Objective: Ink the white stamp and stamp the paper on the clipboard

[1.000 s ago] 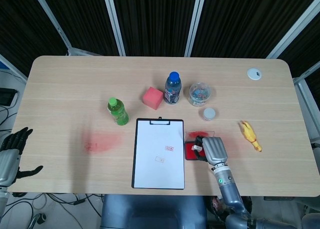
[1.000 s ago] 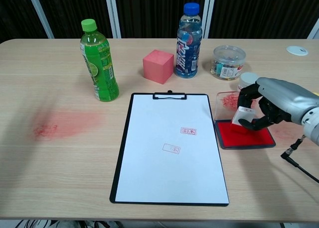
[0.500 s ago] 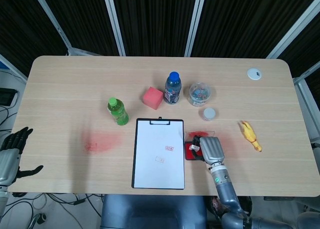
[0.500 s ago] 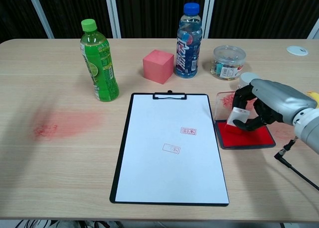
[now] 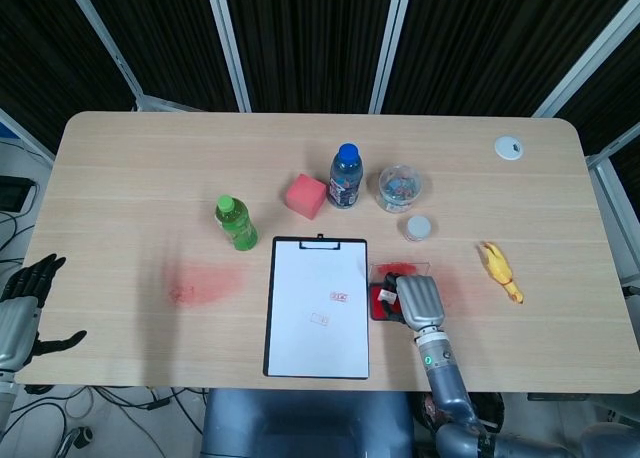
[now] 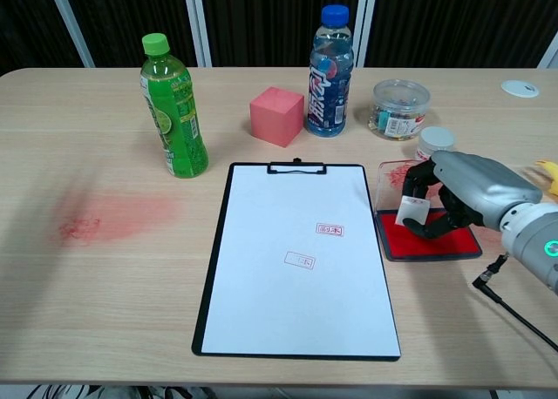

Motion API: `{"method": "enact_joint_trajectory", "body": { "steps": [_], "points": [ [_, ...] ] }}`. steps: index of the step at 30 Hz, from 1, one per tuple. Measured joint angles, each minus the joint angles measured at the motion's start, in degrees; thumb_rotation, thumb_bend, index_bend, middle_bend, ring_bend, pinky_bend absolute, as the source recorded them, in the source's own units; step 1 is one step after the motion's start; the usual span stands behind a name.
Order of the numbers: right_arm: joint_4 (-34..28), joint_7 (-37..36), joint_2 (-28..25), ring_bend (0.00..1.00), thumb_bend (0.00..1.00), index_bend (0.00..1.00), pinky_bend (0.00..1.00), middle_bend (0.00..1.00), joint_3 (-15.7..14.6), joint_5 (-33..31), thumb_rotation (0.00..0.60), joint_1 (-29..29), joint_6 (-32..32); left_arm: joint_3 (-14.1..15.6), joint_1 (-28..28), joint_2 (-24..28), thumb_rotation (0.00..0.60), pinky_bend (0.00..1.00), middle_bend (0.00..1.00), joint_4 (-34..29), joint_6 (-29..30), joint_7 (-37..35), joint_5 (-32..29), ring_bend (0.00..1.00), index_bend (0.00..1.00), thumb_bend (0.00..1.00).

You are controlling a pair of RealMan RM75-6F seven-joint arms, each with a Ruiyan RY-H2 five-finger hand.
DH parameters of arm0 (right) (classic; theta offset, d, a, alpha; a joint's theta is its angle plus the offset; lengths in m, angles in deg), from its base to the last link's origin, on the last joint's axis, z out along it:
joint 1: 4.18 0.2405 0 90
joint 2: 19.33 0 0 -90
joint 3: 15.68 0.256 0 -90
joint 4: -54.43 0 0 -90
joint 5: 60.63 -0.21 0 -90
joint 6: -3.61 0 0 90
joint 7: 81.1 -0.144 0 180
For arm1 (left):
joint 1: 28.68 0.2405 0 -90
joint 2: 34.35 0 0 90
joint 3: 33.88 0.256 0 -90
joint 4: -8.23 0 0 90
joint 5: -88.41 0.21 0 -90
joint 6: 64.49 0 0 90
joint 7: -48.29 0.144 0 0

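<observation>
White stamp (image 6: 412, 211), blocky, in right hand (image 6: 458, 199).

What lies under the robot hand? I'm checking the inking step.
The right robot hand holds the white stamp over the red ink pad; whether they touch is hidden.

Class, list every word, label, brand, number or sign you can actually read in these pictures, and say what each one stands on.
None can be read.
Two red stamp marks on the white paper of the black clipboard: too small.
Label on the blue-capped clear bottle: blurred.
Label on the green plastic bottle: blurred.
Label on the clear round jar: too small.
</observation>
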Motion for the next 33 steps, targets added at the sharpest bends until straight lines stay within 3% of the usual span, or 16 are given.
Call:
{"method": "enact_joint_trajectory", "body": {
  "steps": [20, 33],
  "points": [
    [-3.74, -2.21, -0.4, 0.85, 0.68, 0.92, 0.87, 0.79, 2.59, 1.42, 0.6, 0.06, -2.98, 0.12, -0.07, 0.23, 0.6, 0.0, 0.0, -0.18, -0.19, -0.54, 0.07, 0.0, 0.0, 0.01],
    [0.02, -4.51, 0.05, 0.85, 0.67, 0.92, 0.87, 0.79, 2.26, 0.57, 0.6, -1.14, -3.16, 0.25, -0.12, 0.25, 0.6, 0.0, 0.0, -0.31, -0.35, -0.4, 0.08, 0.0, 0.0, 0.01]
  ]
}}
